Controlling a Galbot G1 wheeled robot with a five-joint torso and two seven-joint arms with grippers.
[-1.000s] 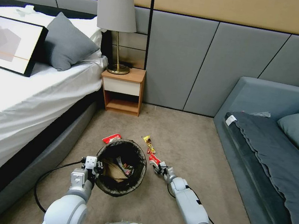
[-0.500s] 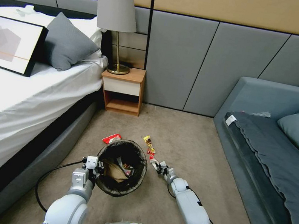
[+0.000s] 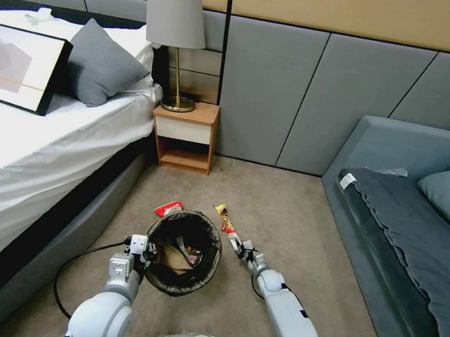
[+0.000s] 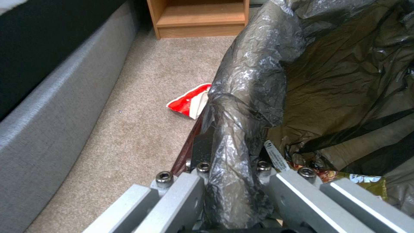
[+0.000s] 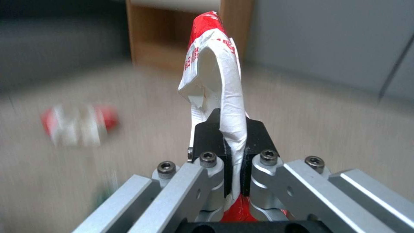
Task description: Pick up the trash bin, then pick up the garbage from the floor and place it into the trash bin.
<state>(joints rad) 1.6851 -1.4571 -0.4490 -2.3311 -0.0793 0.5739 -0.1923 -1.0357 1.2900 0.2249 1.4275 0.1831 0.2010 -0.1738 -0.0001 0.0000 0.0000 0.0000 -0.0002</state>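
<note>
The trash bin (image 3: 177,284), a round bucket lined with a dark bag, is held up off the carpet in the head view. My left gripper (image 3: 149,252) is shut on its near-left rim (image 4: 248,87), clamping the bag fold. Paper and wrappers lie inside the bin (image 3: 179,254). To the bin's right, my right gripper (image 3: 244,249) is shut on a red-and-white wrapper (image 5: 215,81) that stands up from the jaws, a piece of the garbage. A yellow-brown wrapper (image 3: 223,214) lies beyond it on the floor. Another red-and-white wrapper (image 3: 168,208) lies behind the bin (image 4: 190,103).
A bed with a grey base (image 3: 86,208) runs along the left. At the back stands a wooden nightstand (image 3: 184,136) with a lamp. A grey sofa (image 3: 398,232) borders the right. Bare carpet (image 3: 283,201) lies between them. A black cable (image 3: 67,268) loops by my left arm.
My right gripper has lifted and edged away from me with the red-and-white wrapper in it. The left gripper and the bin have stayed put.
</note>
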